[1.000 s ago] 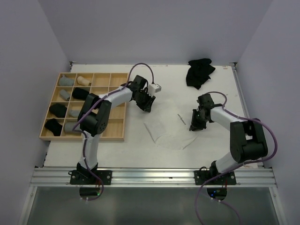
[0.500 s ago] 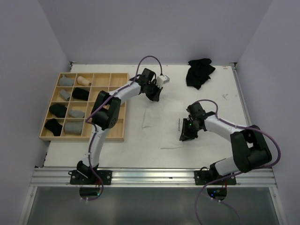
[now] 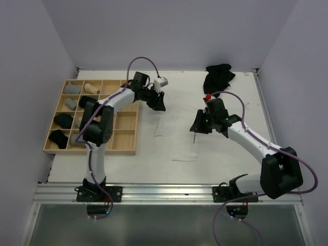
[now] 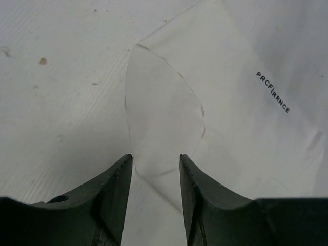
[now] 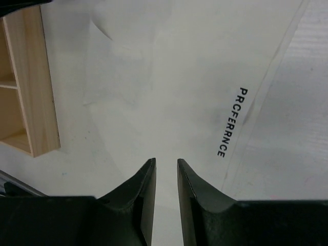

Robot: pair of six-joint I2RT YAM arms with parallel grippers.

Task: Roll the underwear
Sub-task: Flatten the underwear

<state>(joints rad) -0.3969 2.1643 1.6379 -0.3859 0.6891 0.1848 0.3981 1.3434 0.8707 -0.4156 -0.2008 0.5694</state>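
A white underwear [image 3: 177,137] lies spread flat on the white table between the two arms, with a black printed word [image 3: 195,137] at its right side. In the left wrist view its cloth [image 4: 164,113] shows a curved folded flap. My left gripper [image 3: 160,104] [image 4: 156,156] hovers over the far left corner, jaws open, nothing between them. My right gripper [image 3: 196,125] [image 5: 166,160] hangs over the right edge of the cloth [image 5: 169,77], jaws narrowly open and empty. A black underwear pile [image 3: 218,78] lies at the back right.
A wooden grid tray [image 3: 125,138] [image 5: 31,77] stands at the left, holding several grey, black and beige rolls such as a grey roll [image 3: 73,88] and a black roll [image 3: 57,138]. A white cable plug [image 3: 162,82] sits by the left wrist.
The left gripper pulled the cloth's far corner outward, then opened and shifted left. The right gripper moved away from the near edge toward the back. The white underwear now lies flatter.
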